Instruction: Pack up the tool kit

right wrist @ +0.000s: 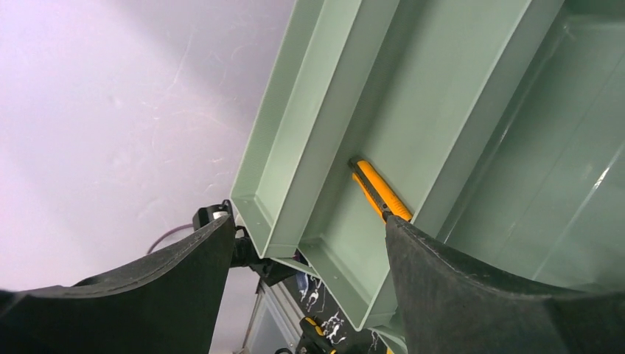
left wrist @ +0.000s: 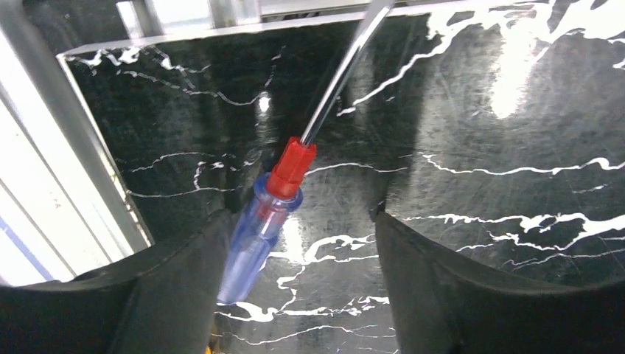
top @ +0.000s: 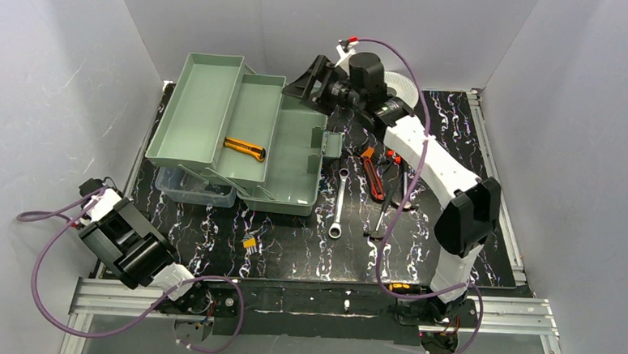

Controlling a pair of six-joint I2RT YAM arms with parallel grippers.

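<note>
Two grippers, both jaws apart: your left gripper (left wrist: 301,221) straddles the blue-handled screwdriver (left wrist: 273,206) on the black table (left wrist: 516,110), unclamped. Your right gripper (right wrist: 309,228) hangs over the open green toolbox (right wrist: 472,96), yellow knife (right wrist: 379,192) lying inside it.

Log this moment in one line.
left gripper open around screwdriver | right gripper open near toolbox | knife in tray | wrench on table

no legible text, labels, brands, numbers or signs in any view. toolbox (top: 294,156) upper left, knife (top: 244,147) in its tray, screwdriver (left wrist: 267,210) handle at centre frame: any markings too small or blurred to read.
</note>
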